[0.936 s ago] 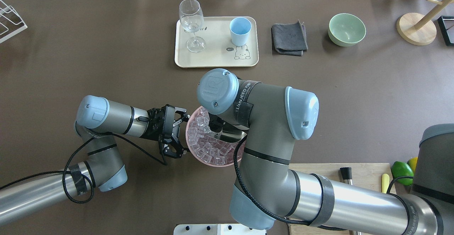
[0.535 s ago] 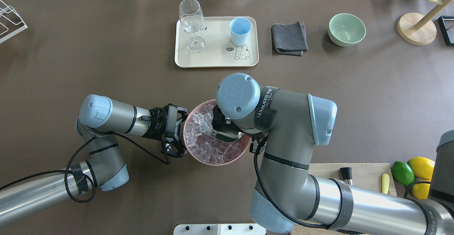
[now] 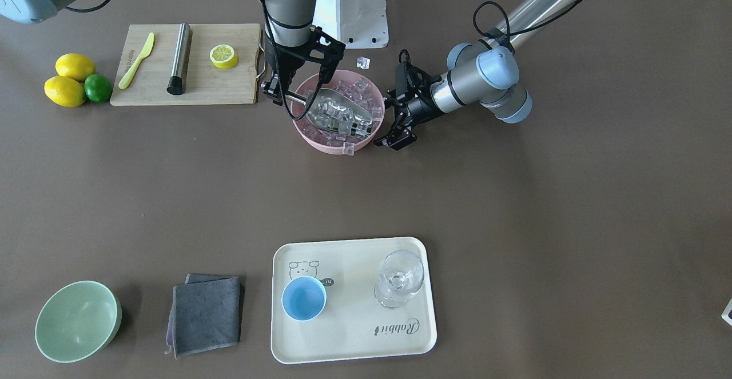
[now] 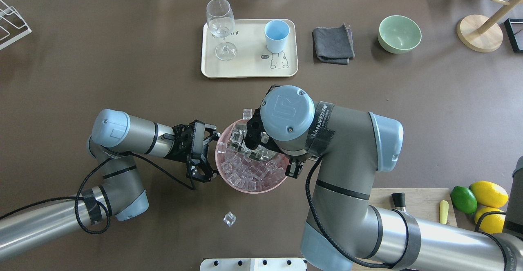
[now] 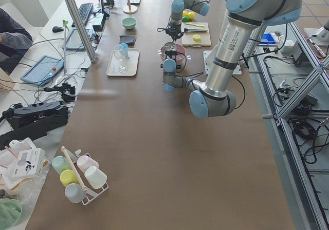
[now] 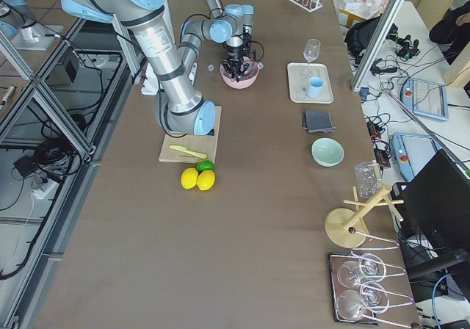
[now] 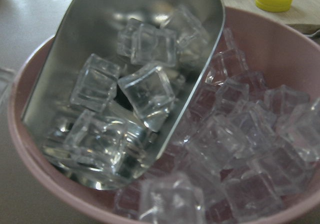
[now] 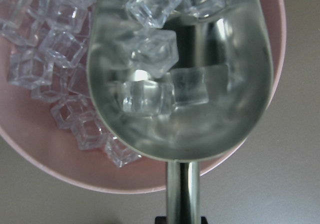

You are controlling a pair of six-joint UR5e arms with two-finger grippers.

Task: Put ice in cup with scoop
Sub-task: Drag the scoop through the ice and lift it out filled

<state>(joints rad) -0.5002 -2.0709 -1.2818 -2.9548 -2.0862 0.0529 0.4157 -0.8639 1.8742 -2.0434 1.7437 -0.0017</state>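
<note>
front-facing view: the right hand [image 3: 279,94] is clamped on the handle of the scoop [image 3: 321,95]. the scoop's trough lies low inside the pink bowl [image 3: 306,136], heaped with ice [image 3: 338,117]. the left hand [image 3: 392,122] sits just beside the pink bowl's opposite wall with its jaws spread wide and nothing between them. this is probably to brace the bowl against the scoop's push; i cannot tell if it touches. the cup [image 3: 303,298] stands well apart from the pink bowl, on a tray [image 3: 354,339].

overhead view: the right wrist hides most of the scoop. a loose cube [image 4: 229,218] lies on the worktop [image 4: 122,79] on the robot's side of the pink bowl. a second cube [image 4: 247,113] sits at the bowl's far rim.

left wrist view: cubes fill the trough, which rests against the bowl's wall.

right wrist view: the handle runs straight back to the hand. loading looks done, so the next move would be a level lift toward the cup.
</note>
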